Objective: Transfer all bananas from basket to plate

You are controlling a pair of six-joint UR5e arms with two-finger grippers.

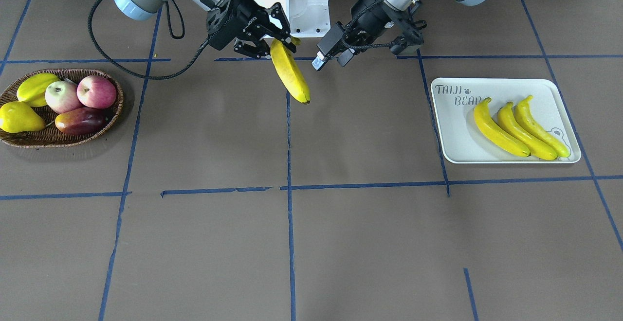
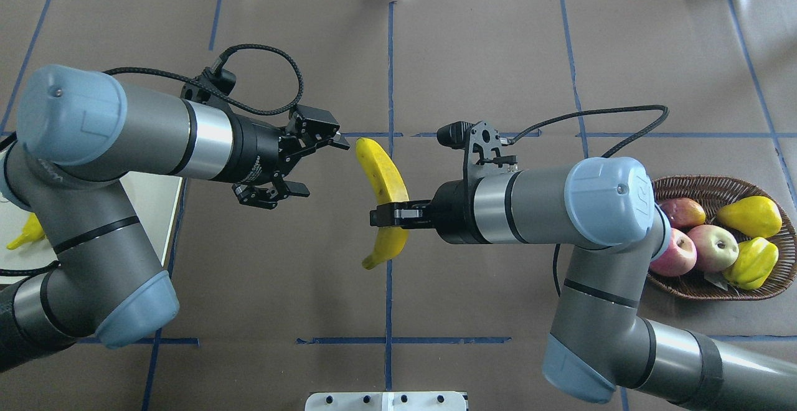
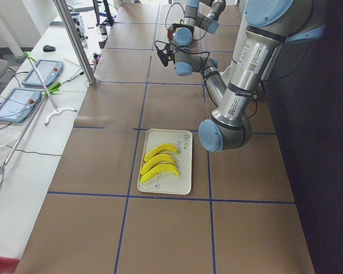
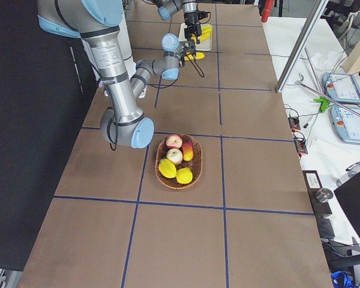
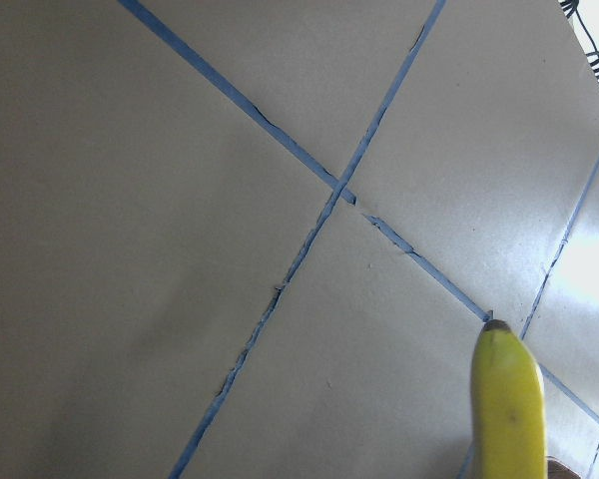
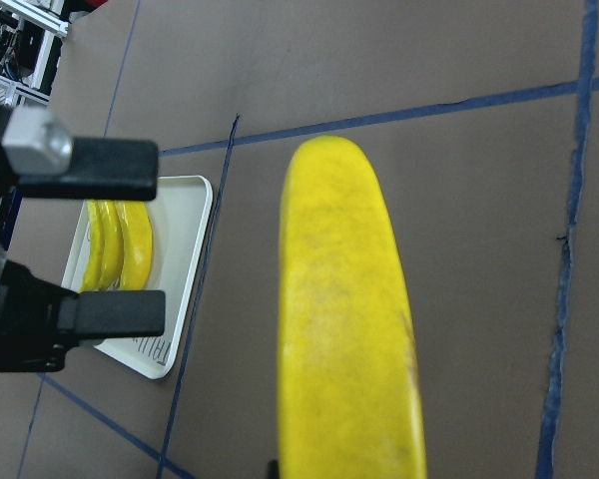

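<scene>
Front-facing view: you will find the right gripper (image 1: 280, 43) clamped on the upper end of the held banana (image 1: 290, 73), which hangs tilted above the table (image 1: 340, 243), near the centre tape line. The left gripper (image 1: 332, 59) stands just beside it with its jaws spread and holding nothing. Three bananas (image 1: 520, 126) lie side by side on the plate (image 1: 455, 138), covering part of the bear drawing. The basket (image 1: 48, 140) holds two apples (image 1: 80, 93), a yellow pear (image 1: 19, 117), a dark red fruit and a yellow-green one; its left edge is cut off by the frame.

Overhead view: the left arm hides most of the plate, and you see only one yellow banana end on it. The right arm covers part of the basket.

Left side view: the plate and its three bananas are clear. Both grippers are too far and small to judge.

Right side view: the basket is clear. The far plate is largely blocked by the grippers.

Left wrist view: only the dark-tipped end of the held banana shows, and no fingers.

Right wrist view: the held banana fills the centre, hiding the grip. The left gripper's fingers (image 6: 100, 168) stand apart.
</scene>
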